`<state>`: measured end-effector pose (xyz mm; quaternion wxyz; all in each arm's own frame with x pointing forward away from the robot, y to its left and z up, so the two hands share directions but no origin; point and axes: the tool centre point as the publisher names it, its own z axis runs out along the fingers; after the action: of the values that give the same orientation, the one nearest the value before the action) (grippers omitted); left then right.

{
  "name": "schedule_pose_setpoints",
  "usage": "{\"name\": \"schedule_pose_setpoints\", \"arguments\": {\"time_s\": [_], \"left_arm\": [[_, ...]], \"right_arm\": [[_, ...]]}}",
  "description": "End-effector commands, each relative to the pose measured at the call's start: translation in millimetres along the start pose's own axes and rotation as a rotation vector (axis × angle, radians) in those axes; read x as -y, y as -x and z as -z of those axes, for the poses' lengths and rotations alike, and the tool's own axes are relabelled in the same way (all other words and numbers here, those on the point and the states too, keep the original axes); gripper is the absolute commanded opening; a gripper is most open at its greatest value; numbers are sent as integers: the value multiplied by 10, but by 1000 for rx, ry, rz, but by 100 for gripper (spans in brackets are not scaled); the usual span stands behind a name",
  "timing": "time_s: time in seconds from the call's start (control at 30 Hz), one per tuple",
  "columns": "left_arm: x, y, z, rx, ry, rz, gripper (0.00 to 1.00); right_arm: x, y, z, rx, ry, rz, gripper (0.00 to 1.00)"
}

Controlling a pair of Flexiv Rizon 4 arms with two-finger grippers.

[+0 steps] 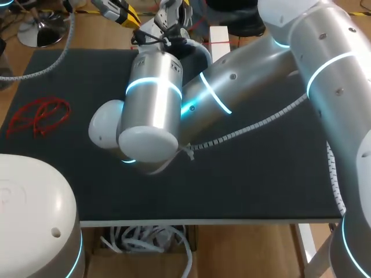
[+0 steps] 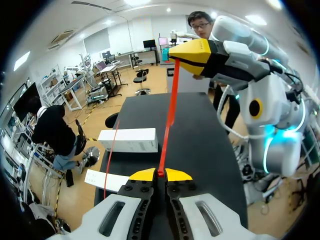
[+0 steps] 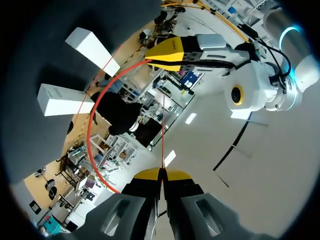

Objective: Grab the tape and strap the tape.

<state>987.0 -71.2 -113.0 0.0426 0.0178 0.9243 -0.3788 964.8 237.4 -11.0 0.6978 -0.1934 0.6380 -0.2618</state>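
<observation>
Because the red tape point(image 2: 169, 105) hangs in a slack arc between both claws, the risk lies in the grips. The left claw point(image 2: 160, 174) is pinched on its near end and the right claw point(image 2: 176, 56) is clamped on it at the left one's twelve o'clock, above the counter point(image 2: 200, 135). Pulling further apart could, I judge, drag it free. The slack arc might snag the white box point(image 2: 127, 140). A red tangle point(image 1: 37, 114) lies at the counter's nine o'clock.
</observation>
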Motion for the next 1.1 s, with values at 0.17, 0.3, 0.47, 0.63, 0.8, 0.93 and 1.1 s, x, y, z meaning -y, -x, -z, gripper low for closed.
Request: {"name": "schedule_pose_setpoints", "arguments": {"time_s": [0.17, 0.3, 0.47, 0.63, 0.8, 0.93, 1.1], "left_arm": [[2, 1, 2, -1, 2, 0, 0], [2, 1, 2, -1, 2, 0, 0], [2, 1, 2, -1, 2, 0, 0], [2, 1, 2, -1, 2, 0, 0], [2, 1, 2, -1, 2, 0, 0], [2, 1, 2, -1, 2, 0, 0], [2, 1, 2, -1, 2, 0, 0]], "right_arm": [[-242, -25, -23, 6, -6, 39, 0], [-321, -11, -25, 4, 2, 54, 0], [-356, 16, -31, 2, -3, 63, 0], [-367, 3, -41, -9, -5, 81, 0], [-387, -25, -55, -12, -8, 93, 0], [-420, -28, -53, -16, -4, 107, 0], [-449, -41, -48, -22, 1, 116, 0]]}}
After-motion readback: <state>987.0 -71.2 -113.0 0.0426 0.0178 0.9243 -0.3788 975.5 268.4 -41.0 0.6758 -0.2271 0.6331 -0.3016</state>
